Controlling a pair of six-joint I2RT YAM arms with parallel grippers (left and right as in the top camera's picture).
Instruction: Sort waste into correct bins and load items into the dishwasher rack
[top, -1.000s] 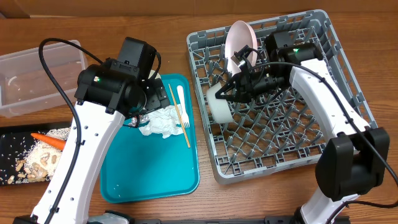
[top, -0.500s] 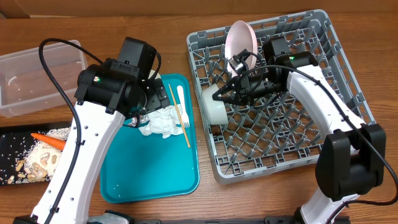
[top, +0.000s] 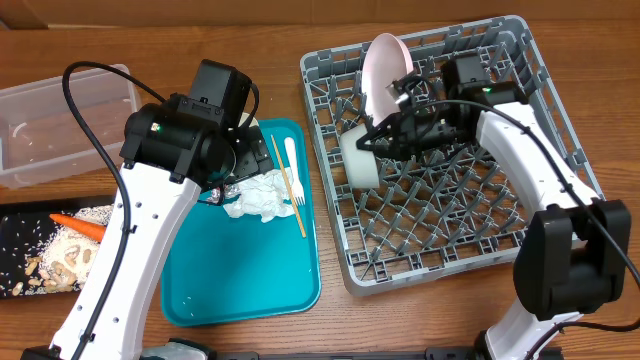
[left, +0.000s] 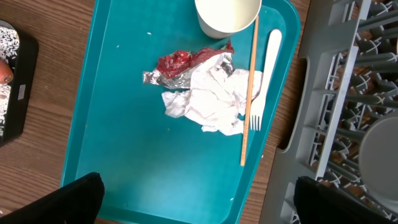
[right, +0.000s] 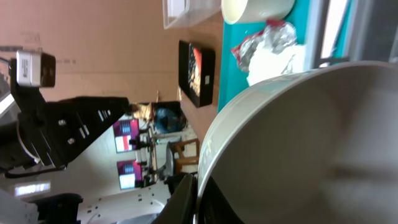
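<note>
Overhead: right hand (top: 380, 140) pinching the rim of the whitish bowl (top: 357, 162), tilted on edge in the dishwasher rack (top: 470, 250) just beside the upright pink plate (top: 385, 65). Above the teal tray (left: 124, 155) with napkin (left: 211, 99), wrapper (left: 177, 65), stick (left: 250, 93), fork (left: 264, 81), cup (left: 227, 15): left hand (left: 199, 202) spread wide

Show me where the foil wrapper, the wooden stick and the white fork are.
foil wrapper (left: 177, 64), left wrist view, on its red middle part.
wooden stick (left: 249, 93), left wrist view, halfway along its length.
white fork (left: 271, 50), left wrist view, on its handle.
</note>
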